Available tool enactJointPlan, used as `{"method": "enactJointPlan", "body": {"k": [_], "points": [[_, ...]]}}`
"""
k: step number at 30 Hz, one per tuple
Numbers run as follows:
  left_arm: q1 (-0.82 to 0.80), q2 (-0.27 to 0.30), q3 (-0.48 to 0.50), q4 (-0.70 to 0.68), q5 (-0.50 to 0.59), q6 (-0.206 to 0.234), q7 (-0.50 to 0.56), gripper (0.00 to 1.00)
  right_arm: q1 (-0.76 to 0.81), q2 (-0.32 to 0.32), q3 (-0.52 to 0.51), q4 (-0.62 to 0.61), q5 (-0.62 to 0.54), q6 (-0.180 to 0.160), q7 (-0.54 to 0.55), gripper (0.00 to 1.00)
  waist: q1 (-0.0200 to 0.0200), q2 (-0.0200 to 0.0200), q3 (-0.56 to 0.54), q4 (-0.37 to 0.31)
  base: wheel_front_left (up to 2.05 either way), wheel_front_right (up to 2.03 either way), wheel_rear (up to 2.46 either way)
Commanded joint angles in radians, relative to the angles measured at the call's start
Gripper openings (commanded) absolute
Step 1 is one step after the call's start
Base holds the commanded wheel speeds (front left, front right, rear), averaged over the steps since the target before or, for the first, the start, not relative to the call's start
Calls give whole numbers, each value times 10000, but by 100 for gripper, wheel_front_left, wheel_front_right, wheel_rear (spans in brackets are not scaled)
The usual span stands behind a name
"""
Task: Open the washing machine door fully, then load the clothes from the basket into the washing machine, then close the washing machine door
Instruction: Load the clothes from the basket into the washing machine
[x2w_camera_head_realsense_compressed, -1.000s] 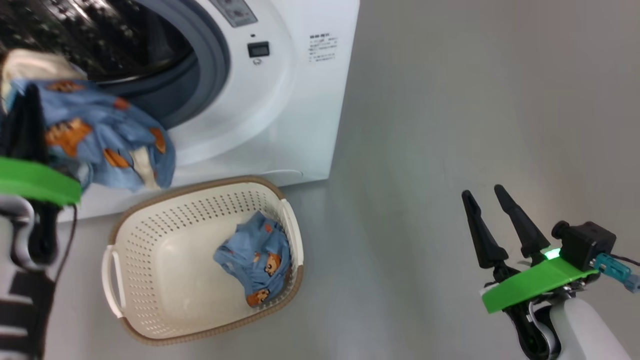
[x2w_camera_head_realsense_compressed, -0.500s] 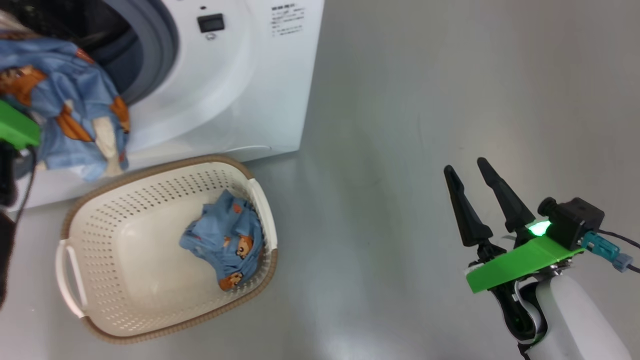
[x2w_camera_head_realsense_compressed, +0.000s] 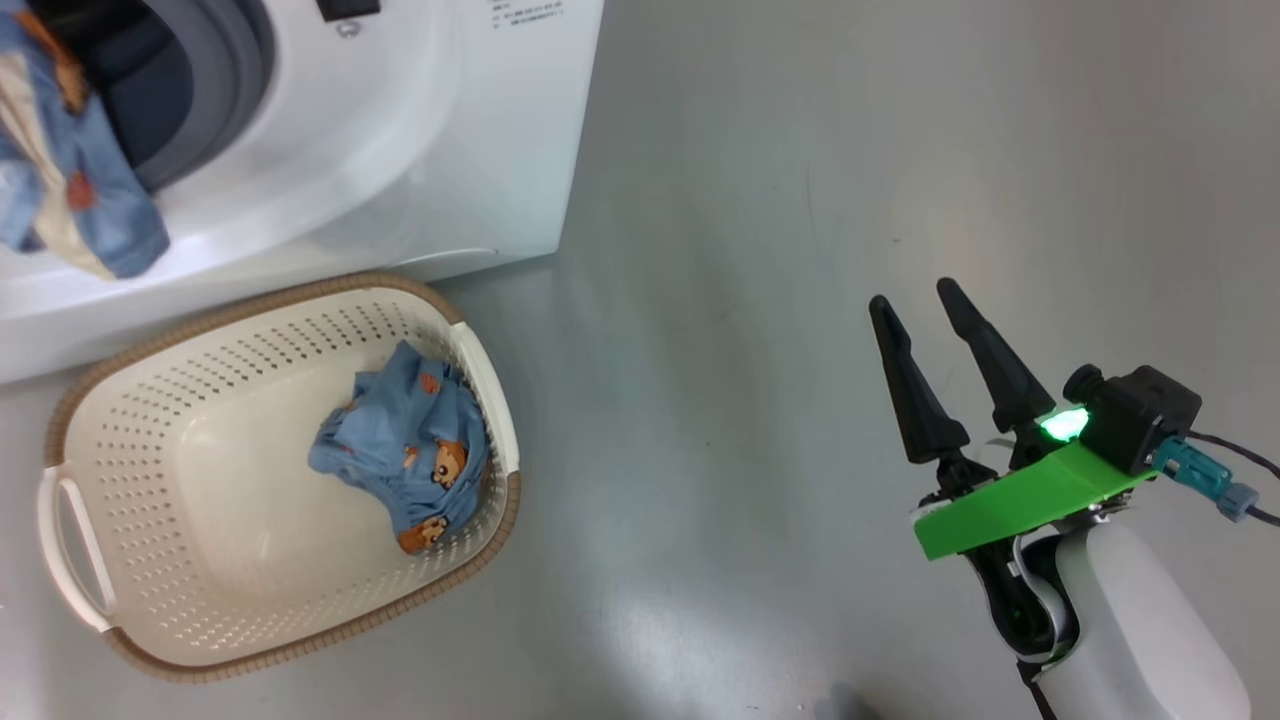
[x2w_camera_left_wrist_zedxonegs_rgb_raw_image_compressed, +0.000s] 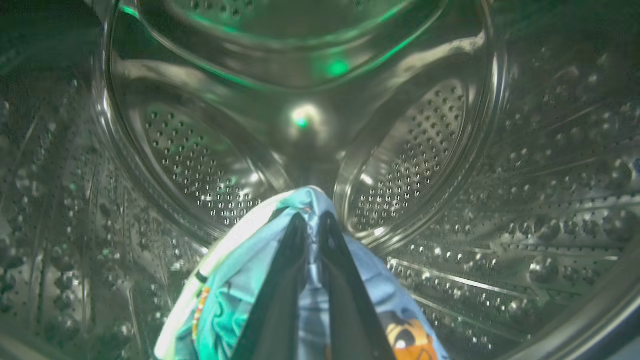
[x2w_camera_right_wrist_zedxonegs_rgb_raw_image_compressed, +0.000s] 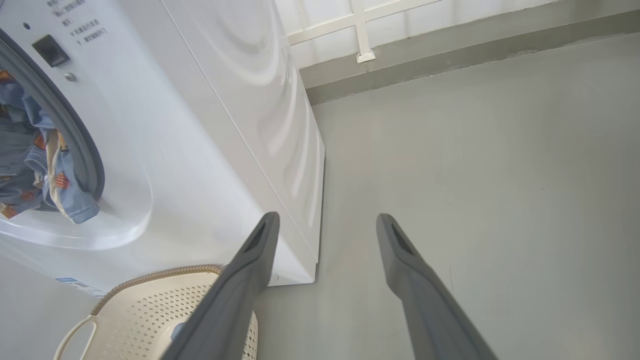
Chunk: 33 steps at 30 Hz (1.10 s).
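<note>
- A blue printed garment (x2w_camera_left_wrist_zedxonegs_rgb_raw_image_compressed: 380, 295) is clamped between the shut fingers of the left gripper (x2w_camera_left_wrist_zedxonegs_rgb_raw_image_compressed: 311, 220), inside the steel drum (x2w_camera_left_wrist_zedxonegs_rgb_raw_image_compressed: 190, 165) of the washing machine (x2w_camera_head_realsense_compressed: 400, 150).
- Its tail is seen draped out over the grey door seal (x2w_camera_head_realsense_compressed: 225, 100).
- A second garment (x2w_camera_head_realsense_compressed: 405, 450) is seen lying in the basket (x2w_camera_head_realsense_compressed: 150, 450), against its right side; the basket is set just before the machine.
- The right gripper (x2w_camera_head_realsense_compressed: 912, 296) is held spread and empty, well apart, above the grey floor (x2w_camera_head_realsense_compressed: 750, 250).
</note>
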Motion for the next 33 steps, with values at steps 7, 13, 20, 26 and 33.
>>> {"method": "enactJointPlan", "body": {"k": [7, 13, 20, 26, 33], "points": [[545, 128, 824, -586, 831, -15, -61, 2, -129, 164, 242, -270, -137, 16, -120, 100, 0, 0, 187, -1, 0, 0, 0], [497, 148, 477, 126, 816, -15, -61, 100, -163, 210, 288, -256, -129, 16, -120, 100, 0, 0, 245, 37, 0, 0, 0], [511, 116, 385, 235, 668, -15, -61, 100, -181, 195, 286, -215, -104, 16, -120, 100, 0, 0, 191, 88, 0, 0, 0], [805, -72, 419, 143, 492, -15, -61, 100, -141, 172, 327, -181, -93, 16, -120, 100, 0, 0, 65, 163, 0, 0, 0], [1930, -551, 750, -376, 354, -15, -61, 100, -4, 52, 289, -98, -75, 16, -120, 100, 0, 0, -358, 380, 0, 0, 0]]}}
